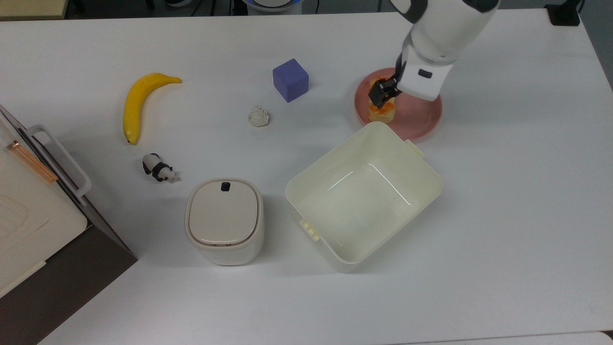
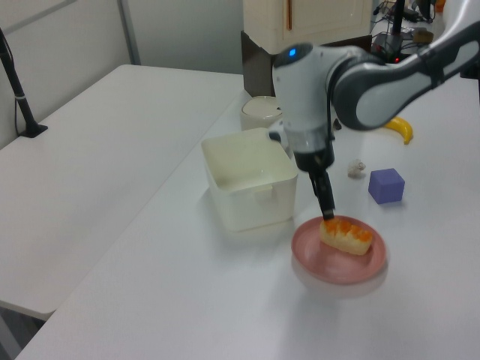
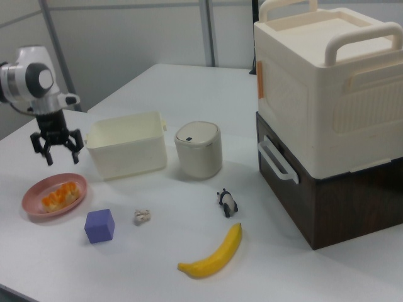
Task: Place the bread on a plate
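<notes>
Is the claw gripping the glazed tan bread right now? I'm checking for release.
No: in the right view the claw hangs open above the glazed tan bread, which lies on the round pink plate.

White tables (image 2: 112, 150), grey partition walls (image 3: 145, 31)

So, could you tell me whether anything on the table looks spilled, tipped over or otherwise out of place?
Nothing stands out. The bread lies flat inside the pink plate, with the open tool above it. The cream tub and lidded bin stand upright, with no spills around them.
</notes>
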### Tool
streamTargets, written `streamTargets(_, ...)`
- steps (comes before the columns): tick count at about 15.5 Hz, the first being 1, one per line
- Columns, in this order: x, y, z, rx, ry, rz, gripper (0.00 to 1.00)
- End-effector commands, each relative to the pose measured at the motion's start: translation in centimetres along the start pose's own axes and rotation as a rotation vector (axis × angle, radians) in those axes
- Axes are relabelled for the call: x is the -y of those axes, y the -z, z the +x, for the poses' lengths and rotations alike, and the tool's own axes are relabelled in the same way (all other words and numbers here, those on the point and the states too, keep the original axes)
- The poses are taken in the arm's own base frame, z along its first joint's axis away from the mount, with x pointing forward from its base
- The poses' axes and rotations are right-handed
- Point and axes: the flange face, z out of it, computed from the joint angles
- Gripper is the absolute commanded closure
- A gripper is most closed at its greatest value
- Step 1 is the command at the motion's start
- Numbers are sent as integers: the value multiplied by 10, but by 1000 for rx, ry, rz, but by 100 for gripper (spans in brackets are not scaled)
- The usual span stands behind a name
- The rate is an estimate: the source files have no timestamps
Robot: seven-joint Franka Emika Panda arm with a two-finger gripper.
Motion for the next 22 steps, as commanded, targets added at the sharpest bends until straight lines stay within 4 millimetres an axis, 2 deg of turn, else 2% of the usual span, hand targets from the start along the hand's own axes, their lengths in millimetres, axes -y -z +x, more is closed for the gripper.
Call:
streamTargets(1,-57,63,-30,-98,-106,-21,9)
streamTargets(4,-109,102,-60,-121,-196,-21,2)
streamTargets(5,-119,110,-66,-104,-194,-22,2)
streamTargets(9,-149,118,-81,-65,-215,-16,2)
streamTargets(12,-183,128,-94,-92,-276,-18,2)
streamTargets(13,-209,138,-101,-118,-323,-17,2)
streamTargets(17,-264,154,-121,-176,-422,-24,0)
streamTargets(22,-303,174,-138,-241,-495,-38,0)
